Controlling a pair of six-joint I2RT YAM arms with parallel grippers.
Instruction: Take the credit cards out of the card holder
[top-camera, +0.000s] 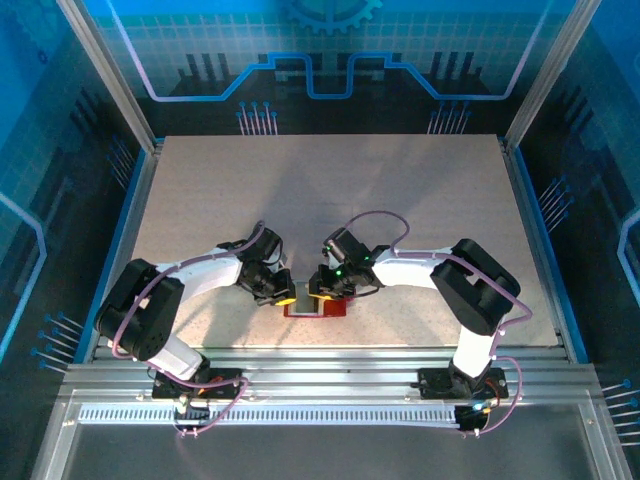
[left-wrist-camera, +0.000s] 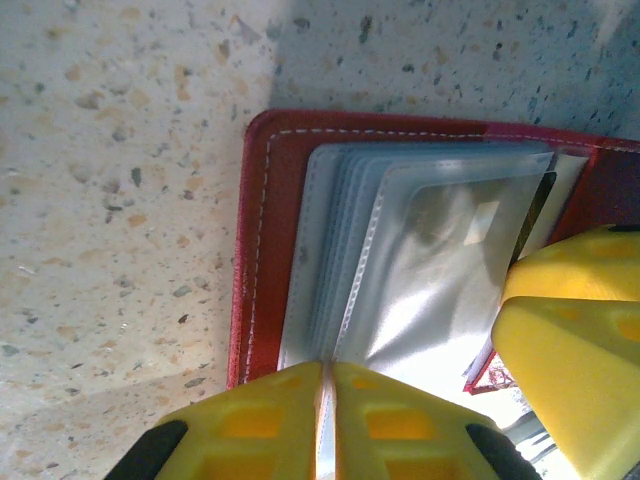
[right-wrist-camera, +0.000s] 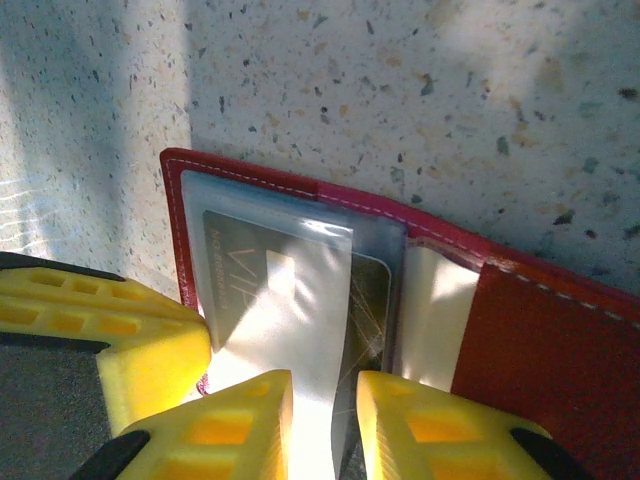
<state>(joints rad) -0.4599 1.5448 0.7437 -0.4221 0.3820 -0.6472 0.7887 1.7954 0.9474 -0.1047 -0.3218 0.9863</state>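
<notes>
The dark-red card holder (top-camera: 316, 310) lies open near the table's front edge, with both grippers on it. In the left wrist view its red border (left-wrist-camera: 262, 230) frames a stack of clear sleeves (left-wrist-camera: 420, 270). My left gripper (left-wrist-camera: 328, 400) is shut on the near edge of one sleeve. In the right wrist view a grey credit card marked VIP (right-wrist-camera: 250, 290) sits in the top sleeve, with a dark card (right-wrist-camera: 372, 295) under it. My right gripper (right-wrist-camera: 325, 420) has its jaws a little apart, and the sleeve and cards lie in the gap. From above, the left gripper (top-camera: 288, 297) and right gripper (top-camera: 318, 292) almost touch.
The speckled tabletop (top-camera: 330, 200) stretches beyond the holder. Metal rails (top-camera: 330, 385) run along the near edge by the arm bases. A finger of the left gripper (right-wrist-camera: 140, 340) sits close beside the right one's.
</notes>
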